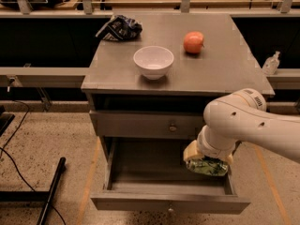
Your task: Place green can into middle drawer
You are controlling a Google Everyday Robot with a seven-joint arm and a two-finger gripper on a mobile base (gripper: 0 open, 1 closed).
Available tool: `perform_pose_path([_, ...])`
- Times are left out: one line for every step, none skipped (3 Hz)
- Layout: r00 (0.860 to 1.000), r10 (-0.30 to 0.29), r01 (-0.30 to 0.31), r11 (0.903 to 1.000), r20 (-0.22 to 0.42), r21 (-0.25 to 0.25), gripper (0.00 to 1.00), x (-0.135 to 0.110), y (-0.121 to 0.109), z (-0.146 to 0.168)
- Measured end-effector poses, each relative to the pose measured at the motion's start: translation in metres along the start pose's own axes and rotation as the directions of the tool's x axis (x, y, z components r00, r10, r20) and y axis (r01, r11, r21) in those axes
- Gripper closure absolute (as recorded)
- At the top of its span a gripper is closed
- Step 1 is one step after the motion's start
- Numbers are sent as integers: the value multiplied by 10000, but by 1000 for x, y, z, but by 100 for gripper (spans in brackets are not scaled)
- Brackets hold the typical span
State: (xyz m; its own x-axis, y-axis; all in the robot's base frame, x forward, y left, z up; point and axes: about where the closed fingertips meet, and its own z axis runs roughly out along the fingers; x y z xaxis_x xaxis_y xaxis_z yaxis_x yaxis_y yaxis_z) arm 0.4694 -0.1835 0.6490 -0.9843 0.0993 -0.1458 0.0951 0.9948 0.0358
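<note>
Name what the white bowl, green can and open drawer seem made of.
Seemingly: middle drawer, painted wood, matte grey; white bowl, glazed ceramic or plastic, smooth gloss; green can, in the gripper over that drawer's right side, thin metal, crumpled.

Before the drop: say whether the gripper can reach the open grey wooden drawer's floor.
Probably yes: the gripper, holding the dented green can, hangs over the open grey drawer, its floor bare.
</note>
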Motion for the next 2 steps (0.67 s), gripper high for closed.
perform_pose_path([9998, 11, -7, 9997, 174, -244, 100, 0, 5, 22])
perform_pose_path([9970, 316, -260, 9965, 706, -798, 100, 1, 4, 51])
